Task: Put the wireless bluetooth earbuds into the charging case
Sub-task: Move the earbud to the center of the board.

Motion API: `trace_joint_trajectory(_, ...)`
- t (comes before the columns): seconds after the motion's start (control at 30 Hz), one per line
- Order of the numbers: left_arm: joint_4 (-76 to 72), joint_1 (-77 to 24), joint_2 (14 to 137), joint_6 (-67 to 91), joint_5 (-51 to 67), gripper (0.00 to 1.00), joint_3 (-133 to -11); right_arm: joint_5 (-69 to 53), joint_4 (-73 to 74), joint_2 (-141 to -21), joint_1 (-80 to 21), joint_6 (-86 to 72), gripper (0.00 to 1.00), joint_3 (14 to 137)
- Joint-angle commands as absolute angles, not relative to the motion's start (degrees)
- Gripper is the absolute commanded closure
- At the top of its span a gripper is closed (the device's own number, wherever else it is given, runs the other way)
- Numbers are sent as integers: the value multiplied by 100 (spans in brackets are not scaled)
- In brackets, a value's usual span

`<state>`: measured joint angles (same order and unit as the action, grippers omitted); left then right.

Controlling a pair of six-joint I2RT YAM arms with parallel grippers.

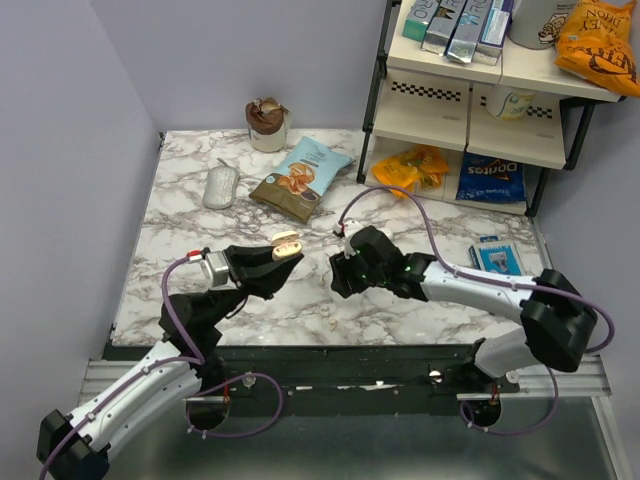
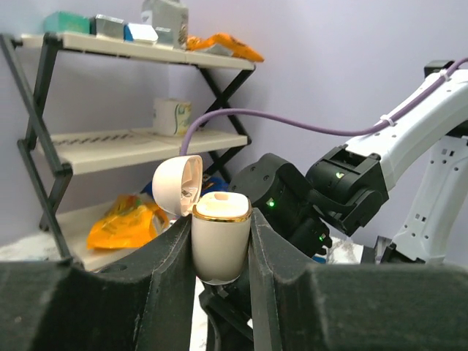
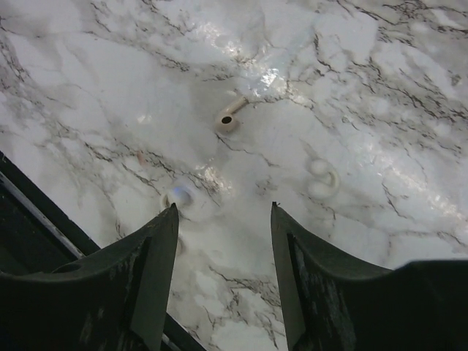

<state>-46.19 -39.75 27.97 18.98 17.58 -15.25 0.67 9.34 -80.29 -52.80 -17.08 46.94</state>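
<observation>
We look down past the right gripper [image 3: 224,208], whose two dark fingers [image 3: 146,285] stand apart with only the marbled bench [image 3: 380,88] showing between them. Beyond the fingertips a cream earbud [image 3: 227,121] lies on the stone, its dark opening turned towards us and its short stem pointing up and right. Lower right of it we make out a pale curled shape [image 3: 322,179]; whether it is a second bud or just veining, we cannot tell. A black edge [image 3: 29,197] borders the bench at lower left.
</observation>
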Motion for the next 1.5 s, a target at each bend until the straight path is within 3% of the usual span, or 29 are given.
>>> trace_joint_trajectory(0.0,-4044,-3990,2611,1872,1108,100,-1293,-378,502,-8646,-5282,-1924,44,5106)
trace_joint_trajectory(0.33,-3314,-4104,1855,1916,44,100,-1063,-123,299,-9396,-5274,-2390,44,5344)
trace_joint_trajectory(0.7,-3112,-4236,2092,1828,141,100,-1248,-255,439,-7805,-5817,-2584,43,3797)
trace_joint_trajectory(0.87,-3111,-4307,2083,1811,44,100,-1213,-308,519,-8051,-6310,-2794,44,3806)
trace_joint_trajectory(1.47,-2909,-4368,2127,1714,-88,100,-1318,254,439,-8701,-6337,-2953,44,3955)
